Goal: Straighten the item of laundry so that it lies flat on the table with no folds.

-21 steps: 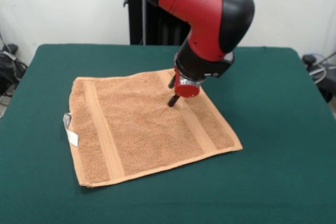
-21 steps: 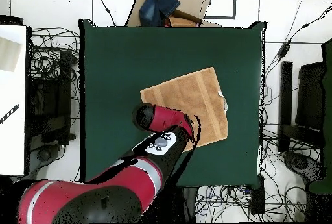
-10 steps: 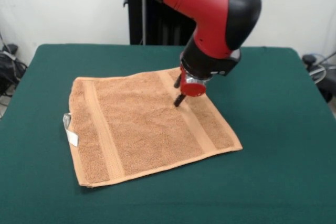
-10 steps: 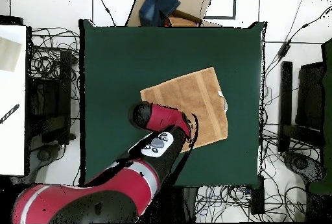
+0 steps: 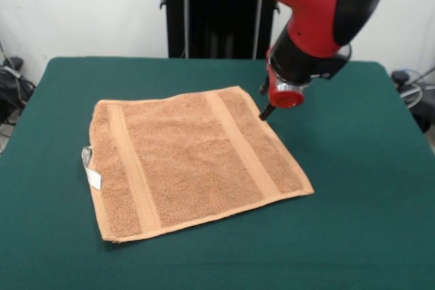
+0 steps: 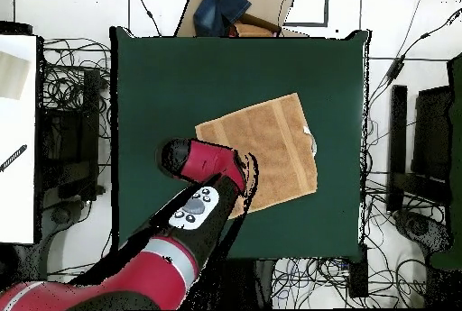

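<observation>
You see the orange-tan towel (image 5: 194, 161) spread out on the green desk (image 5: 353, 236), lying flat with its two woven bands (image 5: 246, 147) running straight across it and no folds showing on its surface; it sits turned at a slant to the desk's edges. The white loop tag (image 5: 90, 168) sticks out from the towel's edge at the front view's left side. The pincer (image 5: 266, 112) hangs at the towel's far right edge, its dark tip close above the border where cloth meets green felt; you cannot tell whether it is spread or pressed together, nor whether it touches the cloth. In the overhead view the red arm (image 6: 203, 161) covers the towel's lower left corner, while the rest of the towel (image 6: 271, 141) lies open to the camera
</observation>
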`<action>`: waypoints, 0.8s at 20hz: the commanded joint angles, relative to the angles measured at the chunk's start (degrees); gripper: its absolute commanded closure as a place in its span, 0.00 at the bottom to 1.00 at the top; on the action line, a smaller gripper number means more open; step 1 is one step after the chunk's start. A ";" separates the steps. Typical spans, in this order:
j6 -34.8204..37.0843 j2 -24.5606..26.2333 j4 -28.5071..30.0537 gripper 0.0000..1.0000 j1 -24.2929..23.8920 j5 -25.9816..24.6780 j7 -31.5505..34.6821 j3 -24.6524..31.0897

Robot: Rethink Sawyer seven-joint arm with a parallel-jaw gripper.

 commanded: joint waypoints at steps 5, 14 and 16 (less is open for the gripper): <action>-0.14 2.24 0.77 0.00 -1.58 3.94 9.98 4.96; -3.79 6.67 -1.65 0.00 -2.31 4.75 10.07 5.65; -4.31 7.41 -1.99 0.00 -2.05 5.06 10.49 5.55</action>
